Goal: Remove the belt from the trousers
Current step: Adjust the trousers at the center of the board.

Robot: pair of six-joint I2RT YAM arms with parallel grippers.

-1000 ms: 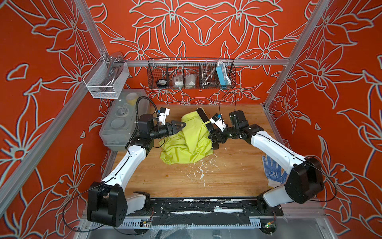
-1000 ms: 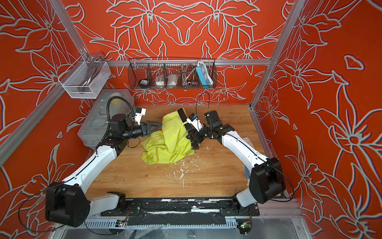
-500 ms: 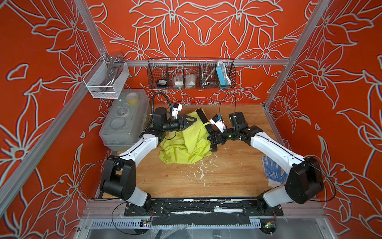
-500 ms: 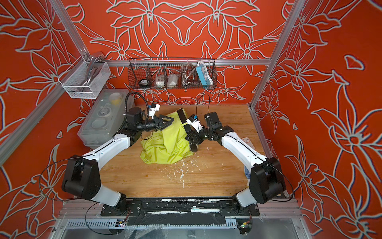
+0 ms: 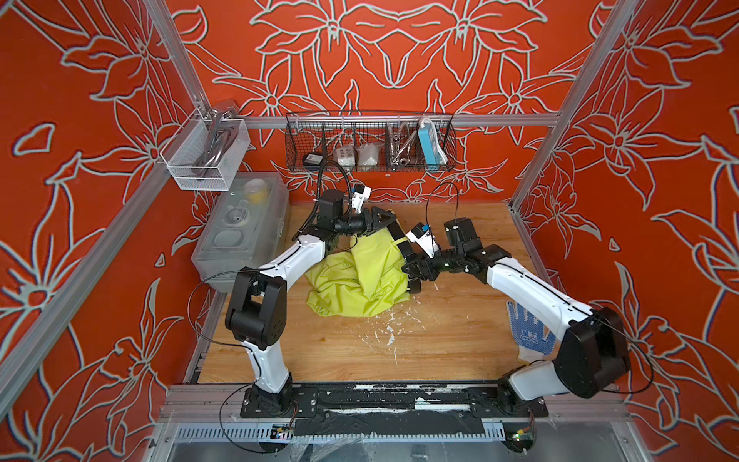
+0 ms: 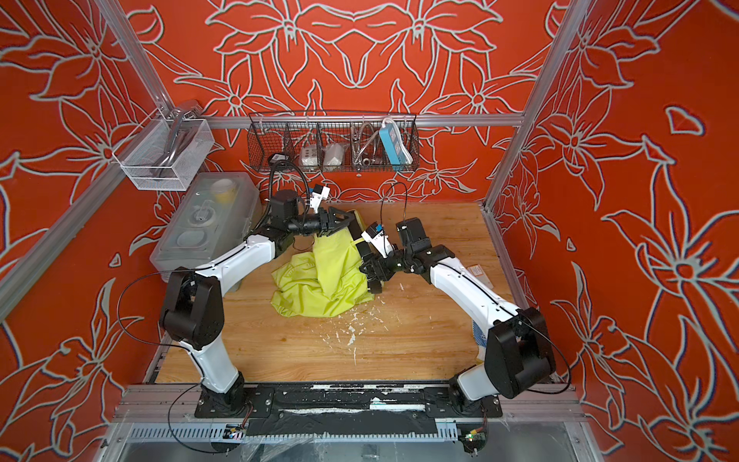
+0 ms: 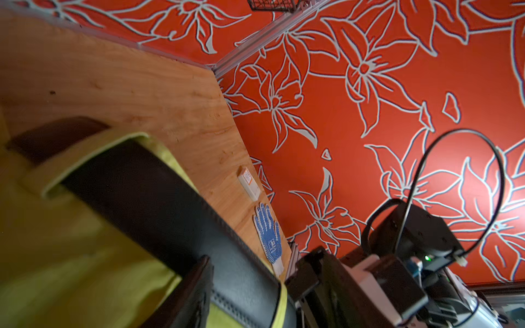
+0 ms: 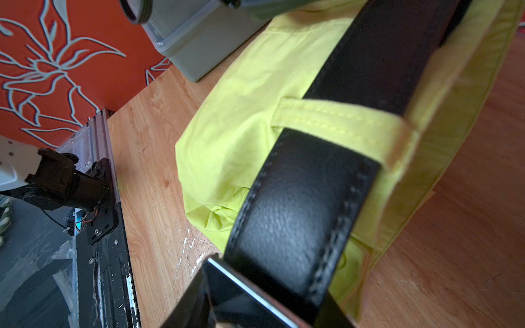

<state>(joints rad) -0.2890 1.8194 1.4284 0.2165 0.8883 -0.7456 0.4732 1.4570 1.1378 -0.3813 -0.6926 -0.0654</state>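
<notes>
Delta versus a second back: the left arm does all the moving. Left pincer (image 5: 384, 221) was at the left edge of the trousers (image 5: 360, 280). Now it sits at their far, raised end, right at the top of the belt (image 5: 403, 246). The arm's lower link has swung upright over its base. Both top views agree: left pincer (image 6: 340, 221), trousers (image 6: 320, 280).

Left jaws stand spread, not clamped on anything. In the left wrist view one finger (image 7: 193, 292) lies just beside the belt (image 7: 159, 198) edge; can't tell if it touches. The belt there passes under a belt loop (image 7: 91, 153) on the waistband.

Right pincer (image 5: 414, 272) is unchanged, same spot at the right edge of the trousers, pinching the belt lower down. In the right wrist view the belt (image 8: 298, 213) runs out past the pincer's finger (image 8: 241, 298), under a belt loop (image 8: 341, 122) and on along the waistband. So the belt is threaded at both visible loops.

The belt stretch between the two pincers slopes, held off the counter (image 5: 440, 340), with the waistband hanging from it. The rest of the trousers is bunched on the counter between the arms, about where it lay before. Glove (image 5: 528, 332) by the right arm has not moved.
</notes>
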